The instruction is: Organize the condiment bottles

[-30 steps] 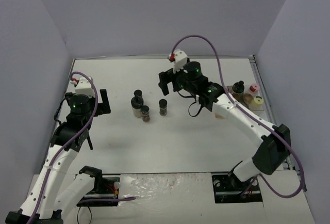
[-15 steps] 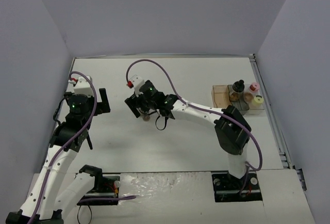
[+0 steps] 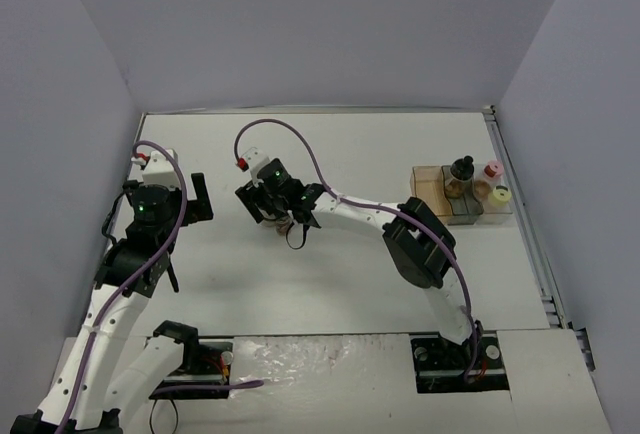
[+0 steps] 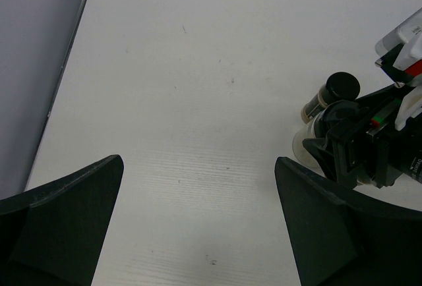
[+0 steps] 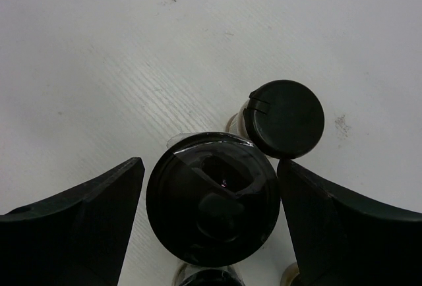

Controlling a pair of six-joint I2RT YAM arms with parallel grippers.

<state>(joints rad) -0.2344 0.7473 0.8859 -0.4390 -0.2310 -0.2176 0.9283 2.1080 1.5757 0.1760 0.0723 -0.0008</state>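
The right arm (image 3: pixel 360 216) stretches across the white table (image 3: pixel 380 144) to a small cluster of bottles left of centre; the right gripper (image 5: pixel 210 164) hangs straight over the big black-capped bottle (image 5: pixel 212 207), one dark finger close on each side of its cap; the cap fills nearly the whole gap, and from this angle I cannot tell whether the fingers are pressing it or just short of touching. A smaller black-capped bottle (image 5: pixel 285 118) stands upright just beyond the big one, their caps overlapping in the wrist view; a third bottle (image 3: pixel 284 223) with brownish contents peeks out under the gripper from overhead, mostly hidden. The left gripper (image 4: pixel 198 161) hovers over bare table to the left of the cluster, its fingers spread wide with nothing between them; its camera catches the cluster and the other gripper off at its right edge. Well apart, near the table's right side, sits the tray (image 3: pixel 428 186), amber at its left end and grey further right; three more bottles stand upright toward its right end, a tray bottle with a black cap (image 3: pixel 462 167), a pink-capped bottle (image 3: pixel 491 169) beside it, and a yellow-capped bottle (image 3: pixel 500 194) nearest the front.
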